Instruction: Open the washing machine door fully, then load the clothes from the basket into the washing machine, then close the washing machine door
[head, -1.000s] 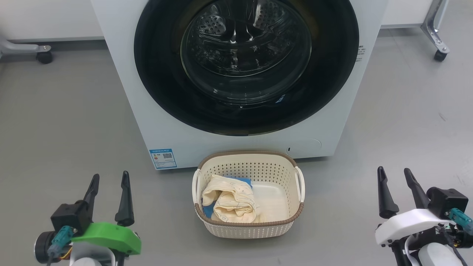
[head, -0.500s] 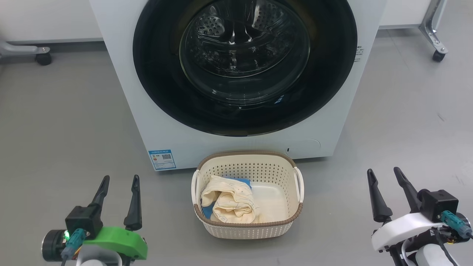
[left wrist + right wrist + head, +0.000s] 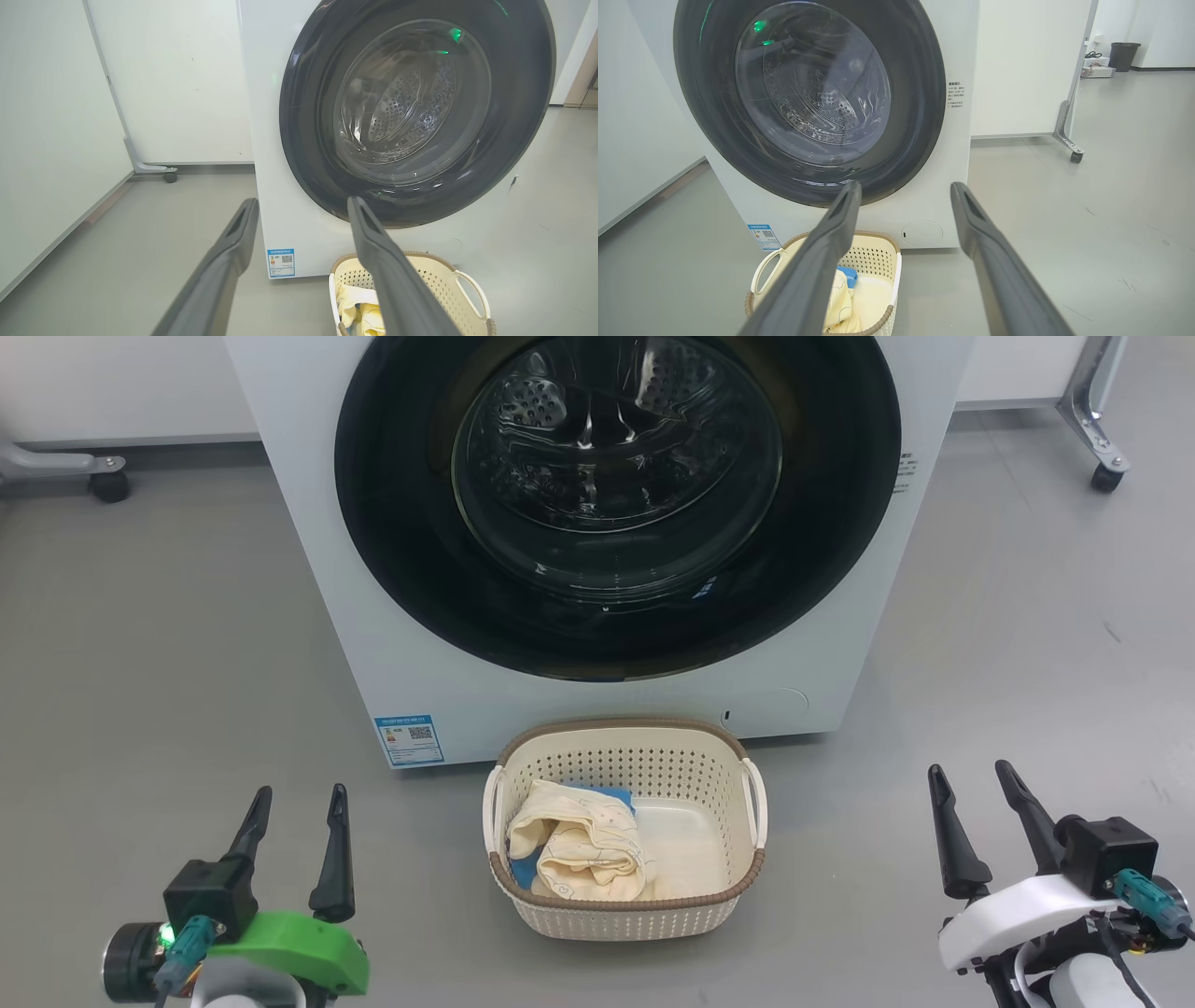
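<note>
The white washing machine [image 3: 308, 523] stands straight ahead, its round black-rimmed door [image 3: 401, 569] shut flat against the front. Through the glass I see the steel drum. On the floor in front sits the cream basket [image 3: 624, 913] holding cream-yellow clothes [image 3: 579, 845] over a blue piece. My left gripper [image 3: 299, 793] hovers open at the lower left, well left of the basket, with nothing between its fingers. On the lower right my right gripper [image 3: 971, 770] is open and empty too. In the left wrist view the door [image 3: 303, 116] and basket [image 3: 448, 284] lie ahead; the right wrist view shows the same door [image 3: 920, 116] and basket [image 3: 873, 256].
Grey floor spreads on both sides of the washing machine. A wheeled frame leg [image 3: 103, 476] stands at the back left and another one [image 3: 1106, 448] at the back right. White panels [image 3: 177, 84] back the scene. A blue label [image 3: 409, 737] marks the front's lower left.
My left gripper has shifted a little right and lower, my right gripper a little left. The picture has shifted slightly with the camera. Basket, clothes and door stay as they were.
</note>
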You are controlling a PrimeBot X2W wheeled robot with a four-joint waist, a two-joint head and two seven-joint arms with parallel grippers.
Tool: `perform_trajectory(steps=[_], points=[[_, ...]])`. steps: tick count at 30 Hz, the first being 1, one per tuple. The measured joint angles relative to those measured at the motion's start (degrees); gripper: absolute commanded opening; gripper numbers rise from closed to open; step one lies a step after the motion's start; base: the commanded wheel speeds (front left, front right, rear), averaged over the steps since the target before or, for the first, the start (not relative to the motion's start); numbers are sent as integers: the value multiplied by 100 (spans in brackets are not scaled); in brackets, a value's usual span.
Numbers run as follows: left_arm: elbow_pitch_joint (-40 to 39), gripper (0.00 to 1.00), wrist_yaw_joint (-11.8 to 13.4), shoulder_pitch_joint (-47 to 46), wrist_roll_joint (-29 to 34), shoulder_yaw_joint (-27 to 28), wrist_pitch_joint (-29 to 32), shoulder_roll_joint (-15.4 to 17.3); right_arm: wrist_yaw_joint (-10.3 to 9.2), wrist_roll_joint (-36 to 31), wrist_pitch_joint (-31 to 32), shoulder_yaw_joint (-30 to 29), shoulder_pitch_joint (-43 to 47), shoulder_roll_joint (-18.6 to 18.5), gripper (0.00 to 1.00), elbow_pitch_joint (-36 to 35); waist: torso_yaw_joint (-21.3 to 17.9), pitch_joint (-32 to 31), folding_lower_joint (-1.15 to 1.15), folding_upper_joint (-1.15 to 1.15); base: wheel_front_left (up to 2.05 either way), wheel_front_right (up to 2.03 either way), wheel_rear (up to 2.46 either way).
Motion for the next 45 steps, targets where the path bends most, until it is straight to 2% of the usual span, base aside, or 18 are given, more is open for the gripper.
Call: perform_trajectory(steps=[17,45], points=[[-77,100,0,-14,156,159,0,-12,5,-2,-25,-88,-7,36,100,0,-29,31,0,0,27,27,-54],[-43,100,-80,-27,156,313,0,-170,66,-36,-25,-247,-26,57,100,-21,-51,118,0,0,63,63,-126]])
